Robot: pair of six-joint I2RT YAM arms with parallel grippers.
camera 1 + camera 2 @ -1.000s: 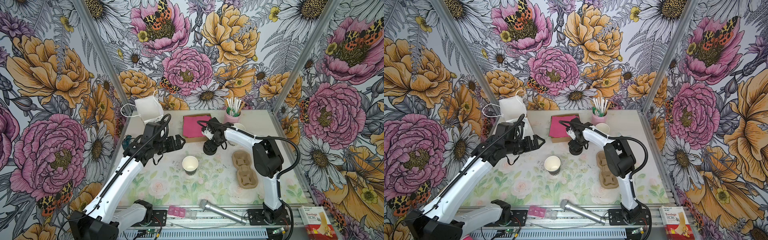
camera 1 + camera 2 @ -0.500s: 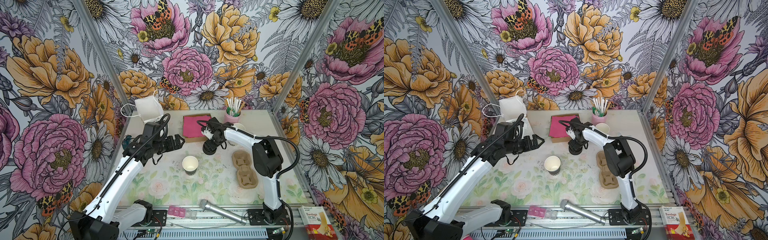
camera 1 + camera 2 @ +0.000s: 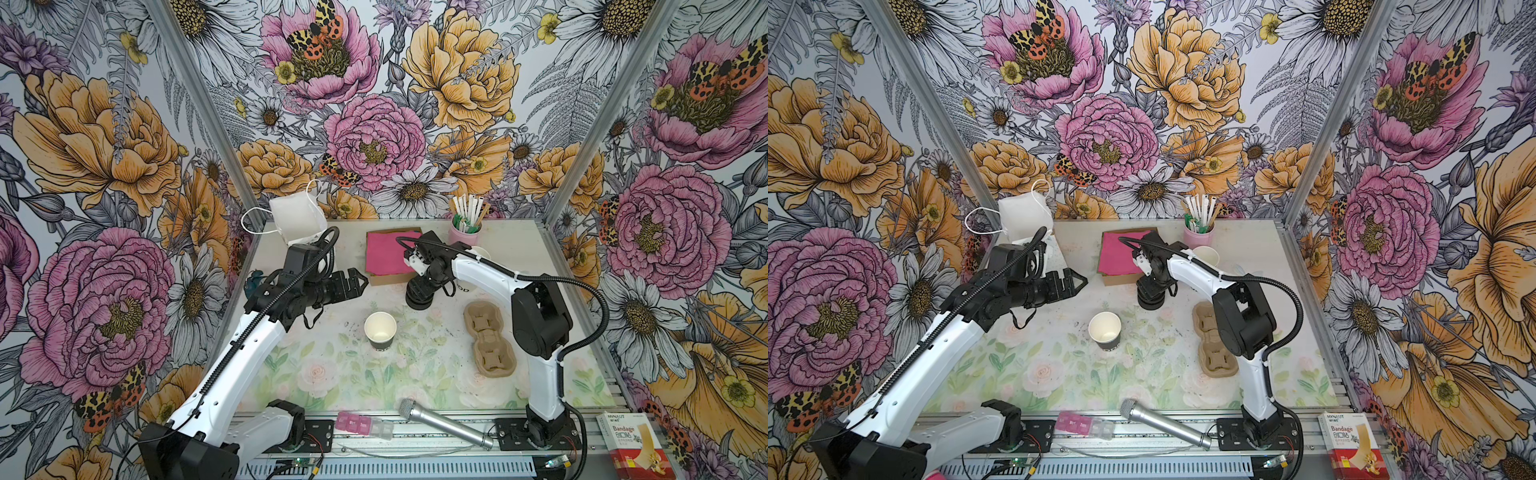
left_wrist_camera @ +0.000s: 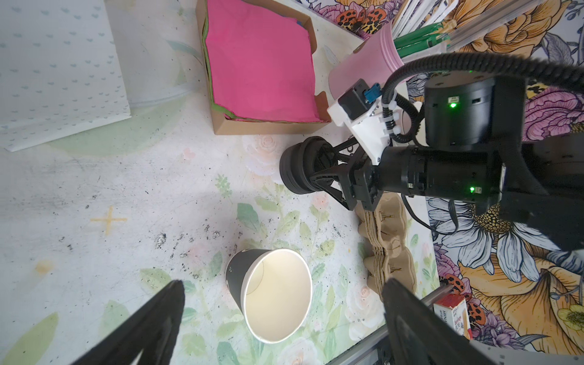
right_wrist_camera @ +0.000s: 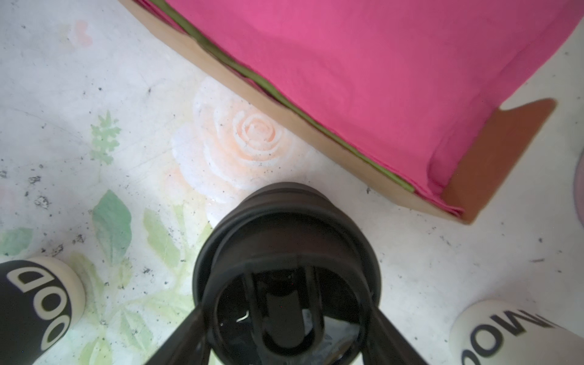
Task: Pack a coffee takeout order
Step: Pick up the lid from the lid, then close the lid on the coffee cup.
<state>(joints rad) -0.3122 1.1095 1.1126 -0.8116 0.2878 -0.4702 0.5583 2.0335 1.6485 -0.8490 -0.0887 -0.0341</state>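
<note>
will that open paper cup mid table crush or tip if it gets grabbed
The paper cup stands empty with no lid, so it is probably light and would slide or tip if nudged near the rim. Its thin open wall likely dents under a firm squeeze. The base looks narrower than the mouth, favouring tipping.

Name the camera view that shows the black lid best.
Left wrist view: the black lid shows whole, side-on, held by the right end effector. The right wrist view is close but cuts it off; both top views show the lid small, from above.
</note>
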